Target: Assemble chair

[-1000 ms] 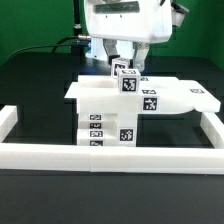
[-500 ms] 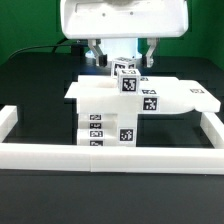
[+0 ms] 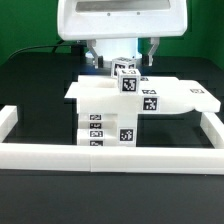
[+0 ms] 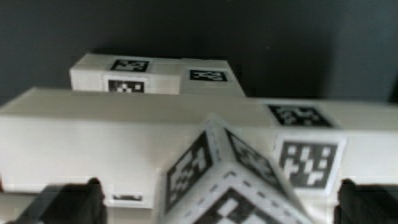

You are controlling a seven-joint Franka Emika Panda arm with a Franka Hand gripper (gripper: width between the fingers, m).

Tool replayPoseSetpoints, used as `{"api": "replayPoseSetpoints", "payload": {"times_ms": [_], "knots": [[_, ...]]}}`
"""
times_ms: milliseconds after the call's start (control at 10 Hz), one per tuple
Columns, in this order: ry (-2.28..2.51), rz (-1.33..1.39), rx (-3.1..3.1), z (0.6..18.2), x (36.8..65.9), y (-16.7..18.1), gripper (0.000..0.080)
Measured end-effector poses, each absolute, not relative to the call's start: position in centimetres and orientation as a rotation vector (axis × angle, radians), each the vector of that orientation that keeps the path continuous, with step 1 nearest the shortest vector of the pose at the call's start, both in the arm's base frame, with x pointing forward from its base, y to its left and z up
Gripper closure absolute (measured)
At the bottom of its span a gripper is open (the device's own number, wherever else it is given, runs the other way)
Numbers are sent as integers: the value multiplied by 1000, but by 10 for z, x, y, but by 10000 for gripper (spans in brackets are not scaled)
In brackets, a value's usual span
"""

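Behind the border rail (image 3: 110,152) stands the chair (image 3: 140,98) — tagged blocks stacked under a flat plate, an upright tagged piece (image 3: 126,76) on top. Above it hangs the gripper (image 3: 122,52), fingers spread wide, holding nothing.

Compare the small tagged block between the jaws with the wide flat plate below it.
The small block is compact and sits turned corner-on in the wrist view; the flat plate is wide and lies level. The block stands on top, and the plate carries it. Both are white with black-and-white tags.
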State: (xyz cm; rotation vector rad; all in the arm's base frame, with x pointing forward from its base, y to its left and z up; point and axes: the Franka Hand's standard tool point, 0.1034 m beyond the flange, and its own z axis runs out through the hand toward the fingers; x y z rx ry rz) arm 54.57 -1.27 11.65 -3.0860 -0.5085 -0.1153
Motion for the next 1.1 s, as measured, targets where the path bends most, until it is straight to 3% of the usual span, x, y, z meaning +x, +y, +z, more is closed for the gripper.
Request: {"api": "replayPoseSetpoints", "payload": {"times_ms": [200, 500, 700, 1100], "knots": [[-859, -79, -3031, 113, 544, -16, 151], [-854, -82, -3034, 113, 544, -17, 165], [-850, -82, -3035, 113, 544, -18, 516], [-273, -83, -3128, 113, 544, -17, 514]]}}
